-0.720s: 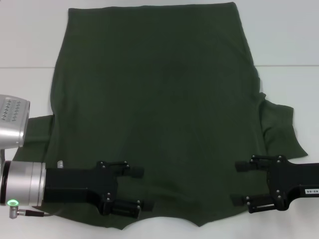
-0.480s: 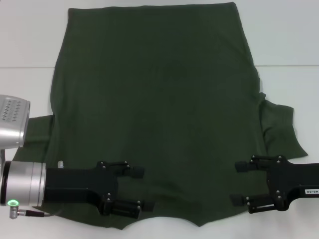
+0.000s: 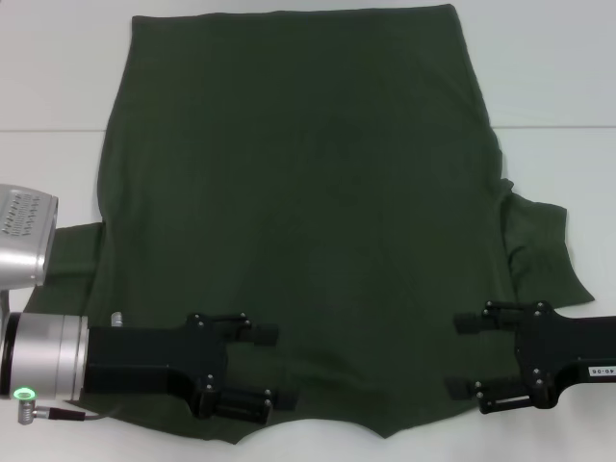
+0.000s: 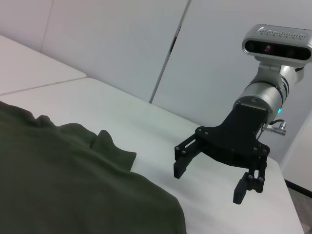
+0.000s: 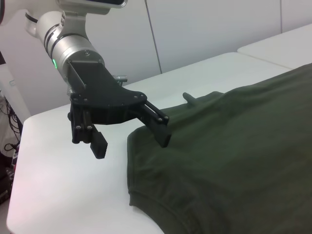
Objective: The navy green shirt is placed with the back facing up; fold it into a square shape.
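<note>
Navy green shirt (image 3: 298,212) spread flat on white table (image 3: 558,87), plain side up. Left gripper (image 3: 272,367) and right gripper (image 3: 460,356) hover over its near shoulders — both with jaws apart, holding nothing.

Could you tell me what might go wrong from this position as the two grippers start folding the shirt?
1. Both the left gripper and the right gripper hover open above the near shoulders of the navy green shirt; closing from there might catch only the top layer or miss the fabric.
2. The right sleeve lies bunched and creased, so it could be folded in unevenly.
3. The two grippers sit at slightly different heights above the near shoulders, so the fold might skew.
</note>
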`<state>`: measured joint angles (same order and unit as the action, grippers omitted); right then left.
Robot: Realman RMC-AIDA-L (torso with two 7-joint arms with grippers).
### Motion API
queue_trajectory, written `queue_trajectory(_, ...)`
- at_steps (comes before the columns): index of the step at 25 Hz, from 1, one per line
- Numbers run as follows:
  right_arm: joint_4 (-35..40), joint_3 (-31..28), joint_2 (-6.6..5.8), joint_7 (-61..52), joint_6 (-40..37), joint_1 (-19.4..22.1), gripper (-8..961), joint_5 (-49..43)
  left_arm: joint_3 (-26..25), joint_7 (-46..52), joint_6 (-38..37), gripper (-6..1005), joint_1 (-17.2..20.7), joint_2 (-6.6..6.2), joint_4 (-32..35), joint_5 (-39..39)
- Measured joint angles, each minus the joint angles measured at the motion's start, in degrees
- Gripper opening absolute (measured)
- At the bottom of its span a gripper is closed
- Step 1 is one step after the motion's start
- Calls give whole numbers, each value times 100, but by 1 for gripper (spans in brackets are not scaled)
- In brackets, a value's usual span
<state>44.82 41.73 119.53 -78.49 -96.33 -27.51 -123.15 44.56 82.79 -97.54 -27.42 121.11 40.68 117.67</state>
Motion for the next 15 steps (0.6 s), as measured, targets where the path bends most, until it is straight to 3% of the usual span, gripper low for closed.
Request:
queue_trajectory(8, -4, -76, 0, -72, 5, 0, 915, 39, -64, 70, -2, 934, -2, 0, 11, -22)
queue_trajectory(11, 13, -522, -21, -580, 182, -5, 915, 268, -497, 779, 245, 934, -50, -30, 31, -38)
queue_trajectory(12, -31, -865, -64, -1041, 386, -16, 915, 475, -648, 1121, 396, 934, -72, -62, 28, -35)
queue_trajectory(15, -85, -1124, -99, -1491, 528, -19, 915, 680, -951, 2124, 807, 934, -116, -202, 13, -35)
